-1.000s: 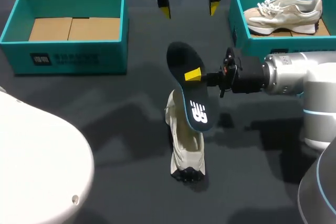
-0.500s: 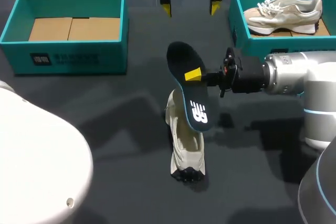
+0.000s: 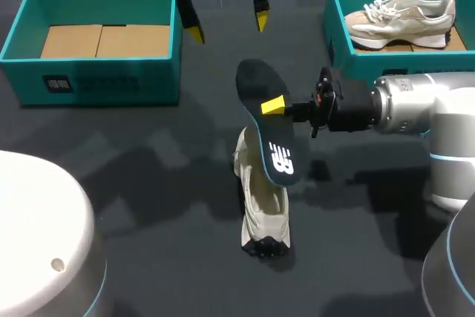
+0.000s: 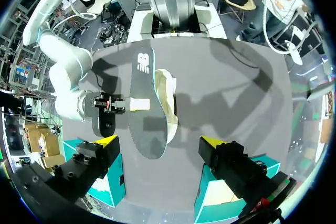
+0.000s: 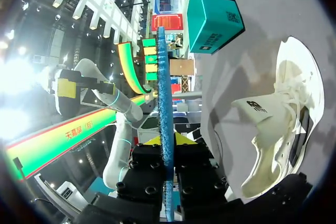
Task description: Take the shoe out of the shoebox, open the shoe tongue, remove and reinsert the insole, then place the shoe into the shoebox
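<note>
A black insole [image 3: 266, 118] with a teal edge hangs tilted above the white shoe [image 3: 262, 209], which lies on the dark table with its heel toward the front. My right gripper [image 3: 274, 105] comes in from the right and is shut on the insole's middle. Seen edge-on, the insole [image 5: 162, 124] stands between the right gripper's [image 5: 167, 140] yellow tips, with the shoe [image 5: 283, 124] beside it. My left gripper [image 3: 228, 26] hangs open at the table's far side, apart from everything. From the left gripper [image 4: 160, 141], the insole [image 4: 144, 103] and shoe [image 4: 167, 95] lie ahead.
A teal shoebox [image 3: 330, 16] at the back right holds a beige shoe [image 3: 401, 16]. Another teal shoebox [image 3: 96, 83] at the back left holds cardboard sheets [image 3: 104, 40]. My left arm's white housing [image 3: 37, 243] fills the front left corner.
My left gripper has swung to the left and turned at the far side of the table, still open. The white left arm housing has dropped lower. The right gripper and insole have not moved.
</note>
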Controlling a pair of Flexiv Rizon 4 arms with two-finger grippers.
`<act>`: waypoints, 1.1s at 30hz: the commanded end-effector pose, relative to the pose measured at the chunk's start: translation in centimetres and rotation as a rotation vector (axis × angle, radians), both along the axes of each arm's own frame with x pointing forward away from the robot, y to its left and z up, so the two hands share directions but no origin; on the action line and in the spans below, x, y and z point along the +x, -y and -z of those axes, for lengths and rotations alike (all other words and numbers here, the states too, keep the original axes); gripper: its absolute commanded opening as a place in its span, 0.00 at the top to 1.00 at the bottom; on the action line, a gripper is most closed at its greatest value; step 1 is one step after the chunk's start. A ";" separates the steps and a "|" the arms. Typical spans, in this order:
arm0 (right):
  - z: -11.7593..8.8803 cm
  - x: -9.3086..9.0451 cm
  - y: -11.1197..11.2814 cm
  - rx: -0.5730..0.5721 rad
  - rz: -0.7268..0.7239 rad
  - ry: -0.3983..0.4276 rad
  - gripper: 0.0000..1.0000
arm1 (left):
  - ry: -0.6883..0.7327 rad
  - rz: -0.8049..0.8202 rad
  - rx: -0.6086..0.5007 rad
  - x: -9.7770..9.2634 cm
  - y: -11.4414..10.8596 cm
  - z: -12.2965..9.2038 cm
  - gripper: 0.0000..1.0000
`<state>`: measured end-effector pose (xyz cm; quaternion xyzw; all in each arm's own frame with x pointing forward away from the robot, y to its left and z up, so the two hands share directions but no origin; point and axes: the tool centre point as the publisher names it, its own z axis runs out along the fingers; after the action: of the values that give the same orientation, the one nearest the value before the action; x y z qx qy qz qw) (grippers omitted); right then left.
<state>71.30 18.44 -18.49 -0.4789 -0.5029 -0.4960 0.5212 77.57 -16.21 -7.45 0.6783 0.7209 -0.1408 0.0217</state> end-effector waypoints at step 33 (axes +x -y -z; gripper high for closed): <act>0.1 0.0 -0.1 0.000 0.001 0.000 1.00 | 0.119 -0.081 -0.928 -2.1 -1.9 3.8 0.00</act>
<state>71.36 18.52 -18.54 -0.4785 -0.5025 -0.4965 0.5216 75.98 -14.70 -10.70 0.6312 0.6516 -0.3222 0.2706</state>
